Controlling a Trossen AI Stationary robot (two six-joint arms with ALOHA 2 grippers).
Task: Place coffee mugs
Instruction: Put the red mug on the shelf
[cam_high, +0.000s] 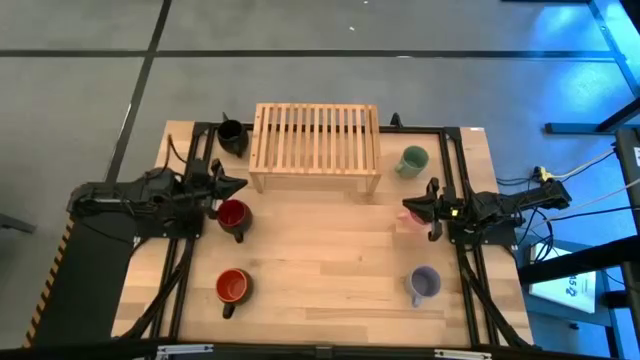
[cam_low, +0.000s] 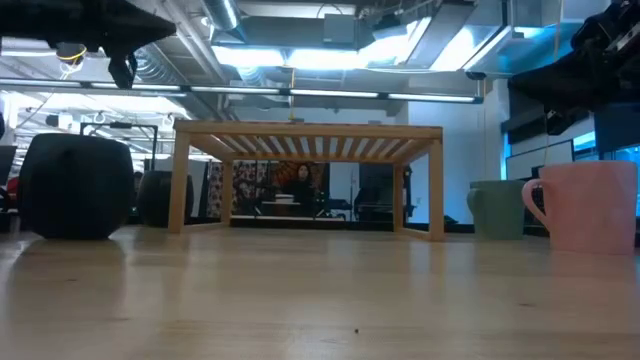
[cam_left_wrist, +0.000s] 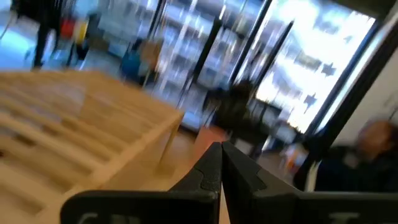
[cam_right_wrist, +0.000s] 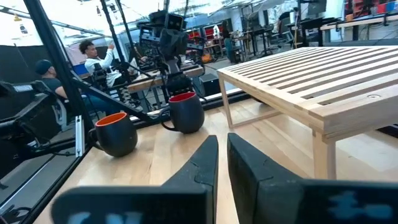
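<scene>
Six mugs stand upright on the wooden table. The black one (cam_high: 232, 135) is by the rack's left end and the pale green one (cam_high: 411, 161) by its right end. Dark red (cam_high: 233, 215) and orange (cam_high: 232, 288) stand on the left, lavender (cam_high: 424, 285) near right. The pink mug (cam_low: 590, 205) sits under my right gripper (cam_high: 407, 208), which hovers above it, shut and empty. My left gripper (cam_high: 238, 186), also shut and empty, hangs just beyond the dark red mug. The right wrist view shows the orange mug (cam_right_wrist: 117, 134) and the dark red mug (cam_right_wrist: 185, 112).
The wooden slatted rack (cam_high: 315, 140) stands on four legs at the table's far middle, with open space beneath it (cam_low: 310, 200). Bare tabletop lies between the two rows of mugs. People sit in the room beyond the table (cam_right_wrist: 93, 53).
</scene>
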